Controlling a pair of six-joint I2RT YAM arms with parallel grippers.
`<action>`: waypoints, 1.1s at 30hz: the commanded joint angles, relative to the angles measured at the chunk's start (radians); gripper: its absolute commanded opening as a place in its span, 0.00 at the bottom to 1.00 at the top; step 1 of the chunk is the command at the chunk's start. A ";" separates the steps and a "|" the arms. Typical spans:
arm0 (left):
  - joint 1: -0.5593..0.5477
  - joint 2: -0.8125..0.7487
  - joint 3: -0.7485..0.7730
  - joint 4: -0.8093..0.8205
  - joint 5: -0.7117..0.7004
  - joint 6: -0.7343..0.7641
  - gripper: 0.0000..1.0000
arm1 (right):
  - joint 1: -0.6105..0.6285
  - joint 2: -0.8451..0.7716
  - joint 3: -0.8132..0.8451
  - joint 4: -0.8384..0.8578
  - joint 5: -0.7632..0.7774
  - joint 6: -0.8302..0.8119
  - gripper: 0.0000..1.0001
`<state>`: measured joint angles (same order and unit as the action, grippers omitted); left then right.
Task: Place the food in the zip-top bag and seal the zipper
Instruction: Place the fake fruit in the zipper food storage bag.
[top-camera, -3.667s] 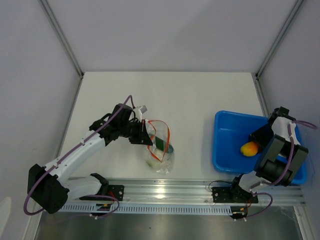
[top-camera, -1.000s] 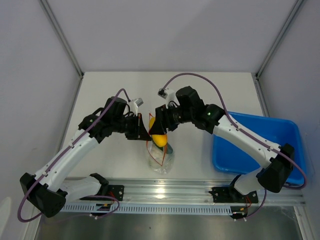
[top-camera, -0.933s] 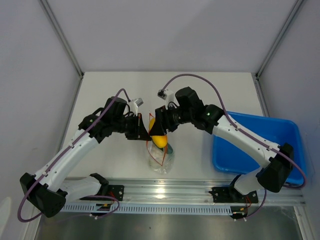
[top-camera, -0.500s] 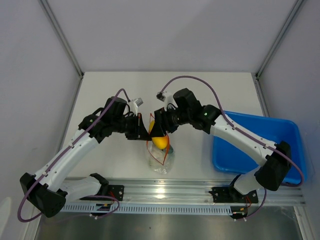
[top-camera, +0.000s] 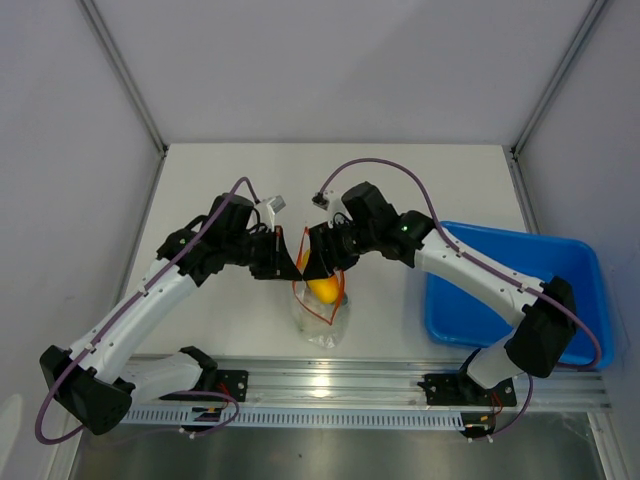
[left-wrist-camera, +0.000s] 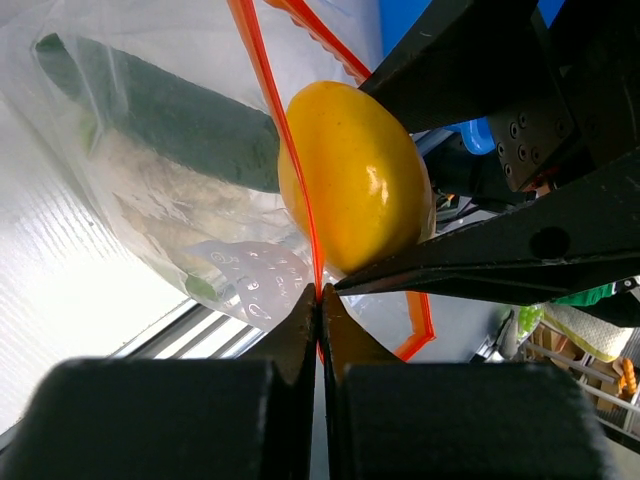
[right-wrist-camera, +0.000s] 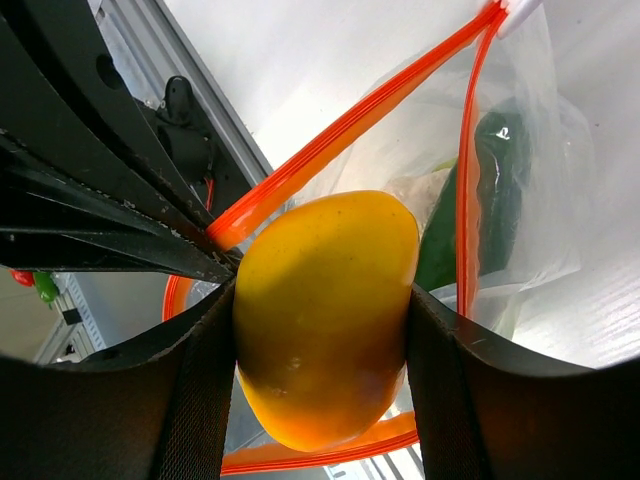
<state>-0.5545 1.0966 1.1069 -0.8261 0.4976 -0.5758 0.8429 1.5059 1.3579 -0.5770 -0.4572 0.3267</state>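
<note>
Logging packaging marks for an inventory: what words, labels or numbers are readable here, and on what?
No text is readable.
The zip-top bag has a whitish printed patch with small round symbols, too blurred to read.
The blue tray and yellow-orange fruit show no markings.

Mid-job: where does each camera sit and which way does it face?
Top external: above and behind the bases, looking down; both arms meet over the zip-top bag.
Left wrist: on the left gripper, looking along its shut fingers pinching the zipper.
Right wrist: on the right gripper, looking into the bag past fingers holding the yellow fruit.
Both wrist views share fruit, zipper, cucumber.
</note>
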 joint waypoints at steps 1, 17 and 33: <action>-0.007 -0.004 0.024 0.027 0.013 -0.007 0.01 | 0.004 0.011 0.027 -0.011 0.017 -0.023 0.50; -0.007 0.017 0.042 0.019 0.029 -0.004 0.01 | 0.004 -0.015 0.083 -0.043 0.040 -0.034 0.66; -0.007 0.002 0.033 0.019 0.022 -0.007 0.01 | -0.044 -0.047 0.182 -0.135 0.115 -0.037 0.74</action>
<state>-0.5545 1.1133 1.1072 -0.8249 0.5041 -0.5758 0.8249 1.5032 1.4826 -0.6792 -0.3786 0.3012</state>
